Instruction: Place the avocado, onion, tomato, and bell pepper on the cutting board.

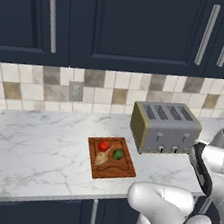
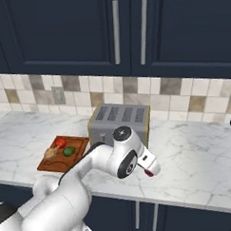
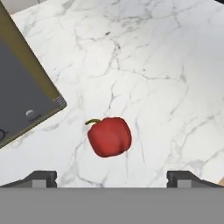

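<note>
Hand view: pincer [image 3: 112,181] open above bell pepper [image 3: 109,136] on tabletop [image 3: 166,78]; centre, descend straight, then close.

A home kitchen: dark navy cabinets [image 1: 121,24] with long metal handles hang over a tiled backsplash [image 1: 112,86] carrying a wall outlet [image 1: 76,91]. A white marble tabletop [image 1: 38,149] bears a four-slot toaster [image 1: 165,127] and a cutting board [image 1: 120,173] with vegetables.
</note>
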Available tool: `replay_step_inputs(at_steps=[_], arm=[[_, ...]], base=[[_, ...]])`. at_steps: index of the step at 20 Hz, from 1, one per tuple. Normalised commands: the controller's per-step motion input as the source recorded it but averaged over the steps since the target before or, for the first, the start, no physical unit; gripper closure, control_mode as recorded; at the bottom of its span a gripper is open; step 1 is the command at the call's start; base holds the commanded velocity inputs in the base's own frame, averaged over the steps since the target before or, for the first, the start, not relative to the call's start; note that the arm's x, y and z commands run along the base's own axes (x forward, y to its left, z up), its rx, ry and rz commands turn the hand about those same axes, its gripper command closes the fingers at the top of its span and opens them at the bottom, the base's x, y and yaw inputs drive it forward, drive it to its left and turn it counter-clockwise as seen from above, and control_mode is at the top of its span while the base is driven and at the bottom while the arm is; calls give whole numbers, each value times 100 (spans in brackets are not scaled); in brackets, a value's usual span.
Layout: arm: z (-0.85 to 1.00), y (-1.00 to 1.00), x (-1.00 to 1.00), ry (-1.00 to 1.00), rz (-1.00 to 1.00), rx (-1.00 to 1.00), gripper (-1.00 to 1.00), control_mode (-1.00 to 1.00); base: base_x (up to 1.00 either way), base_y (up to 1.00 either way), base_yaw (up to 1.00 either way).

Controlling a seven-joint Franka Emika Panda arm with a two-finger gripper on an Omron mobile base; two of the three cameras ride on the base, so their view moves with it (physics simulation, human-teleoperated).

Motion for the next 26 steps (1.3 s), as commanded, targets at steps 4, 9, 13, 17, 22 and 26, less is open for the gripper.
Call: replay_step_inputs(at_steps=[4,9,13,17,22,26], arm=[[-10,-19,32,0,9,4,-100,-100],[-19,-6,3,3,0,-2,-100,-100],[-35,-7,9,6,2,0,-100,-100],[-33,-8,16,2,3,3,-100,-100],[-30,-15,29,-3,3,1,-100,-100],[-30,-26,26,-3,1,0,-100,-100]], base=[[0,0,0],[0,0,0],[0,0,0],[0,0,0],[0,0,0],[0,0,0]])
